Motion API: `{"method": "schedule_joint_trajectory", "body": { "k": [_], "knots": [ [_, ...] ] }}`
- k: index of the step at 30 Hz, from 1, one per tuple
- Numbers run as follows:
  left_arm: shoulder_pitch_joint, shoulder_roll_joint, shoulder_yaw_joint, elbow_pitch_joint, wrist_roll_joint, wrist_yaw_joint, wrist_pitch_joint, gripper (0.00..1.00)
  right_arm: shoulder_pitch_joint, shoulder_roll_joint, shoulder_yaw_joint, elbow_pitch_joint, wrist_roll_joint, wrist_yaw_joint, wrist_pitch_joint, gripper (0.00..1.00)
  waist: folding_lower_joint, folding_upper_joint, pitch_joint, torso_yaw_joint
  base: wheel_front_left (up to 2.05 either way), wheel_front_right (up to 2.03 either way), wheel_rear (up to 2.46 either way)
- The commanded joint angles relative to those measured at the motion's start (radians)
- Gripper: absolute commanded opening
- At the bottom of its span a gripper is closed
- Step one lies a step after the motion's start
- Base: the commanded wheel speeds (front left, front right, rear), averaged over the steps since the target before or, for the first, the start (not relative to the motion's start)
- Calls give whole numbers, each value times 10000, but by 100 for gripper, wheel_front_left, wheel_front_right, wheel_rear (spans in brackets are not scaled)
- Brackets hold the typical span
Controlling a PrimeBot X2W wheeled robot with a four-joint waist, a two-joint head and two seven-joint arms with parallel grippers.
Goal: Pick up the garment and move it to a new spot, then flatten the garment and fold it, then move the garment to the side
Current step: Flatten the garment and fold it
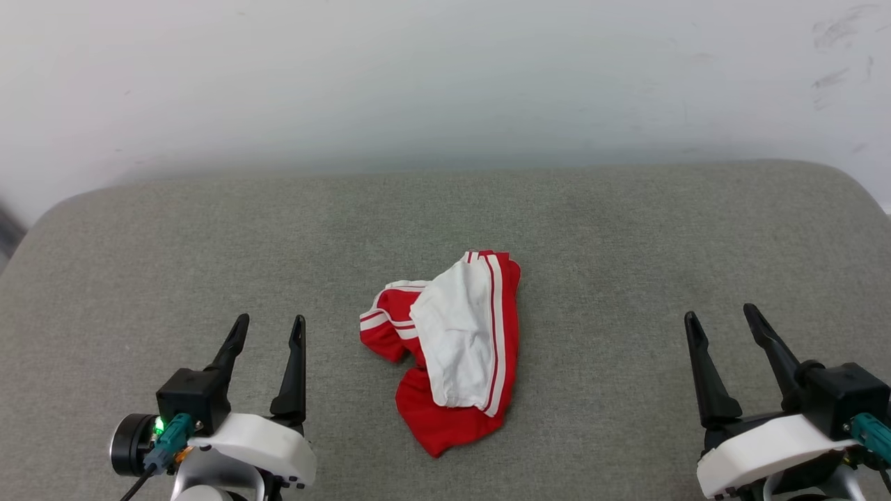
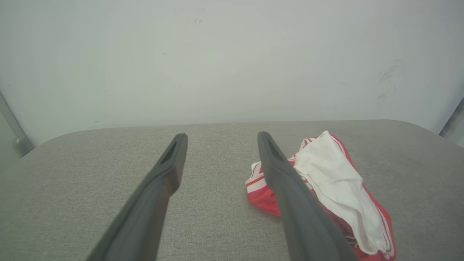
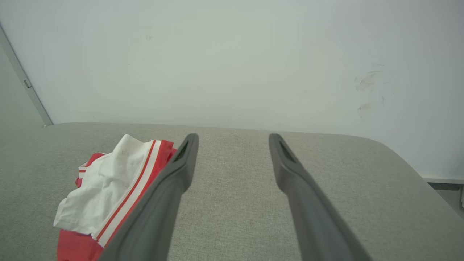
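Two spread, empty grippers, left gripper point(image 1: 271, 318) and right gripper point(image 1: 720, 312), flank the crumpled jersey point(image 1: 459, 334); one should probably pinch its raised white fold deeply.

Soft, even light; sharp, shadowless.

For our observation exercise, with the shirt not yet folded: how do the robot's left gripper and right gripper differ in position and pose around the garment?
The left gripper stands nearer the garment than the right gripper does. The left gripper's fingers lean slightly rightward, while the right gripper's fingers lean leftward more steeply. Both are open, hold nothing and are clear of the cloth, over the grey cushion.
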Motion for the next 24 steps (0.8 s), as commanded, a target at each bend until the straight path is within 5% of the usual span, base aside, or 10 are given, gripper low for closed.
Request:
{"method": "schedule_joint_trajectory", "body": {
  "k": [1, 8, 14, 24],
  "knots": [
    [94, -10, 34, -49, -27, 58, -40, 100, 95, 16, -4, -27, 24, -3, 9, 100, 1, -1, 3, -6, 0, 0, 0],
    [-78, -120, 52, -181, -109, 107, -163, 100, -162, 16, -97, 300, 429, -3, 612, 100, 1, -1, 133, 103, 0, 0, 0],
    [-458, -322, -65, -203, -140, 9, -310, 100, -960, 16, 298, 1076, 1274, -3, 2616, 100, 1, -1, 486, 561, 0, 0, 0],
    [-995, -680, -354, 39, -77, -170, -589, 100, -2699, -159, 2759, 1945, 2087, -3, 5963, 100, 1, -1, 1065, 1327, 0, 0, 0]
  ]
}}
